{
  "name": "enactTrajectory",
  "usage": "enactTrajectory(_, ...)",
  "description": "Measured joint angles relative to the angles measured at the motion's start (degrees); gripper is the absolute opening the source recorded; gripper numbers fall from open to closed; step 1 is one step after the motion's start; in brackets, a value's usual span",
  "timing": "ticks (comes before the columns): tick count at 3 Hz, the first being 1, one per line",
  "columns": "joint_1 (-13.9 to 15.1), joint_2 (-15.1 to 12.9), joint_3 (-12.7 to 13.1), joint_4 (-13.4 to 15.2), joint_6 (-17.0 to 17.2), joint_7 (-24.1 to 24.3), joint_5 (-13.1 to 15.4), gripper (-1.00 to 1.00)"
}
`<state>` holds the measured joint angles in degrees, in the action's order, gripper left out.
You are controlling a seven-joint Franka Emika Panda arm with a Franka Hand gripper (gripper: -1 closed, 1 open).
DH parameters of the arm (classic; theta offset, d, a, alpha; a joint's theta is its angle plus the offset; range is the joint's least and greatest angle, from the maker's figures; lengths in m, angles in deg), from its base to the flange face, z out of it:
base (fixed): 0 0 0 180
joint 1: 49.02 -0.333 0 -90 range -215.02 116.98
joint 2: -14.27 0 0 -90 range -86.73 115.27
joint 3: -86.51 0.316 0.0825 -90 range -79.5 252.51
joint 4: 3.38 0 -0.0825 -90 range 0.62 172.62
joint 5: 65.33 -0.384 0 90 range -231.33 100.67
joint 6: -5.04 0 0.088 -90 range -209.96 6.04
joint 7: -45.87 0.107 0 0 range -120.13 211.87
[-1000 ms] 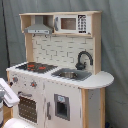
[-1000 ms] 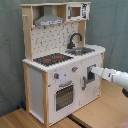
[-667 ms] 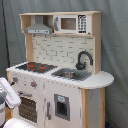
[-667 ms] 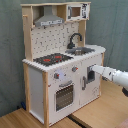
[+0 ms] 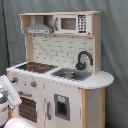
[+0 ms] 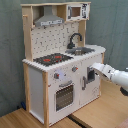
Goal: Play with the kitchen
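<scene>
The kitchen (image 5: 75, 95) (image 6: 37, 80) is a white and light-wood toy set, standing upright in both exterior views. On its counter are a black-red hob (image 6: 52, 59), a steel sink (image 6: 82, 50) and a black faucet (image 6: 75, 39). A grey hood (image 5: 38, 27) and a microwave (image 5: 74, 23) sit on top, with a windowed oven door (image 6: 64, 96) below. In the second exterior view my gripper (image 6: 96, 69) is in front of the cupboard door (image 6: 90, 77), well clear of it. In the first exterior view only part of my white arm (image 5: 6, 95) shows, at the left edge.
The kitchen stands on a light wooden surface (image 6: 100, 115). A grey-green curtain (image 5: 115, 50) hangs behind it. In the second exterior view my arm (image 6: 119, 79) comes in from the second exterior view's right edge.
In the second exterior view my gripper has turned a little but hardly moved. The kitchen has not moved.
</scene>
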<state>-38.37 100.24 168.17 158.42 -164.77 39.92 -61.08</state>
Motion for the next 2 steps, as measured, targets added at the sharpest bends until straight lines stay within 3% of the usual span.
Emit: enactTrajectory(2,6.94,-0.28,0.77,-0.95,-9.53,5.28,-0.09,1.0)
